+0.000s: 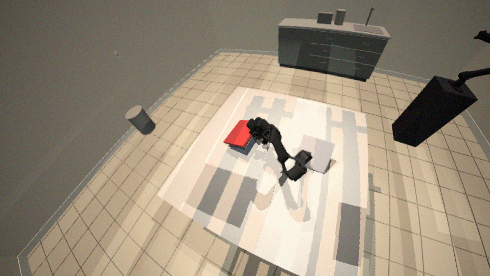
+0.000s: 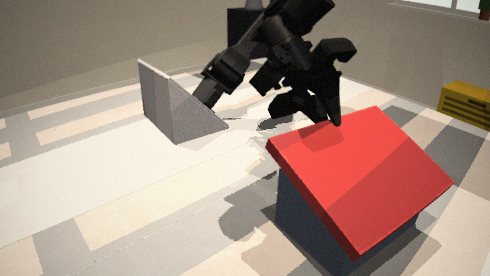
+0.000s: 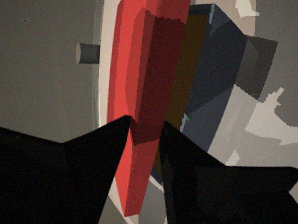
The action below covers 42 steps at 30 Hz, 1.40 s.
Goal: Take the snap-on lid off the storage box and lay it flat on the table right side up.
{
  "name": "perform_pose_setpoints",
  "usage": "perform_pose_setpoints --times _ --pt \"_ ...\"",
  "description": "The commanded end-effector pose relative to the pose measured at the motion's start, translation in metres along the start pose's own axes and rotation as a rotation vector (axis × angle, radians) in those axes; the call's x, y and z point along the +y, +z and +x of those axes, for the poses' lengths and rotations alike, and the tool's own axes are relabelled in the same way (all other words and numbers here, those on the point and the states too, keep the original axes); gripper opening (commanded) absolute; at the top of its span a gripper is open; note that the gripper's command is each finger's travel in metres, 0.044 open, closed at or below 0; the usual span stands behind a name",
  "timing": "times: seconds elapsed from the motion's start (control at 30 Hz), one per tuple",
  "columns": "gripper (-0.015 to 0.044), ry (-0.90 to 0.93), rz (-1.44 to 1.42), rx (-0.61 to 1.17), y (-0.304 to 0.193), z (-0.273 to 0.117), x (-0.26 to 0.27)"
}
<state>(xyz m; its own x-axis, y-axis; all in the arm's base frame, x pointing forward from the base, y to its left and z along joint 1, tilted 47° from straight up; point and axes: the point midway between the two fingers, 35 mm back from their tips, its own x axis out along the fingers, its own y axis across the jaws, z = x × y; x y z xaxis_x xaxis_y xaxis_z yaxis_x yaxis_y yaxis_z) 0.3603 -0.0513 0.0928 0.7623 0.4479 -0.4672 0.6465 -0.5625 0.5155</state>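
Note:
A red snap-on lid (image 2: 360, 175) sits tilted over a dark blue-grey storage box (image 2: 310, 225) on the table; its edge by the arm is raised and its far edge hangs low over the box. In the top view the lid (image 1: 237, 133) lies left of the arm. My gripper (image 2: 332, 117) is shut on the raised edge of the lid. In the wrist view the lid (image 3: 143, 90) runs edge-on between my two dark fingers, with the box (image 3: 209, 76) open beside it.
A grey wedge-shaped block (image 2: 172, 105) stands on the table right of the arm in the top view. A yellow crate (image 2: 465, 102) is at the far right. A grey cylinder (image 1: 140, 119) and a cabinet (image 1: 332, 47) stand on the floor, away from the table.

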Motion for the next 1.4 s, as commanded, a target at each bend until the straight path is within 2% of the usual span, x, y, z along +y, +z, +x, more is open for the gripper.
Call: perform_pose_setpoints --times 0.0,1.37 --pt "0.0000 -0.001 -0.003 0.006 -0.001 -0.002 0.006" --pt "0.0000 0.000 -0.005 0.005 -0.001 -0.010 0.068"
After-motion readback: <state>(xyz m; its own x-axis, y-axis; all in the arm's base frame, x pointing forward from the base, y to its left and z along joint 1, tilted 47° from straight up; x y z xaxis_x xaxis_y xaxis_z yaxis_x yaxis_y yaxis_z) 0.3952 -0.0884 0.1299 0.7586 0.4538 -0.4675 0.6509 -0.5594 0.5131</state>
